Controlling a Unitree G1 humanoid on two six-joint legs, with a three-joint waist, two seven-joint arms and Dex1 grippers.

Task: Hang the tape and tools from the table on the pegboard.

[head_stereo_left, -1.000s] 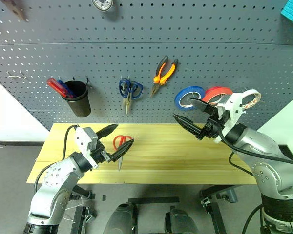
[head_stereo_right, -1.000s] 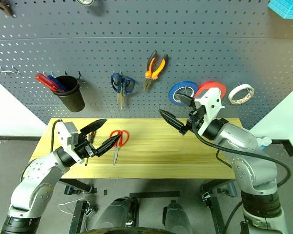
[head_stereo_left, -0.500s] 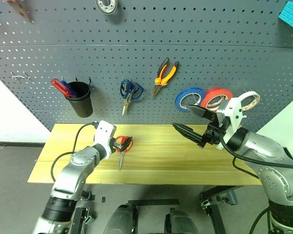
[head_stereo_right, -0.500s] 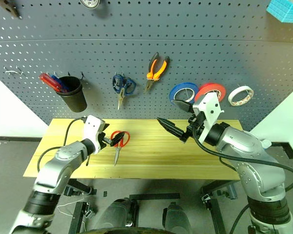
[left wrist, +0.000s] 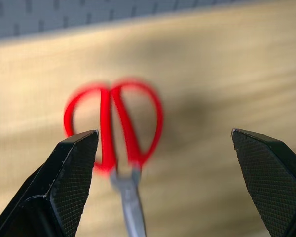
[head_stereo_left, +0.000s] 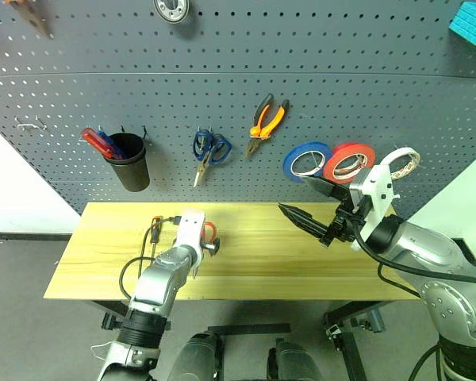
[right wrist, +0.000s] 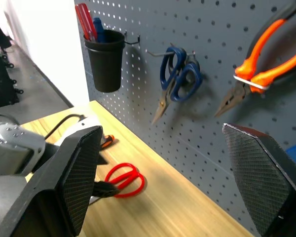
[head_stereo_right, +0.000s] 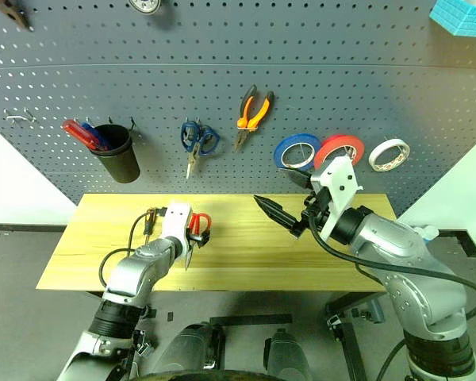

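The red-handled scissors (left wrist: 113, 128) lie flat on the light yellow wooden counter (head_stereo_left: 301, 262). The left fingers (left wrist: 74, 182) are spread wide around the handles, gripping nothing. The right fingers (head_stereo_left: 301, 216) gape empty above the counter, near the bright red tape roll (head_stereo_left: 349, 162) on the dark grey pegboard (head_stereo_left: 341, 87).

Grey floor (head_stereo_left: 16, 270), white wall panels (head_stereo_left: 12, 182) flanking.
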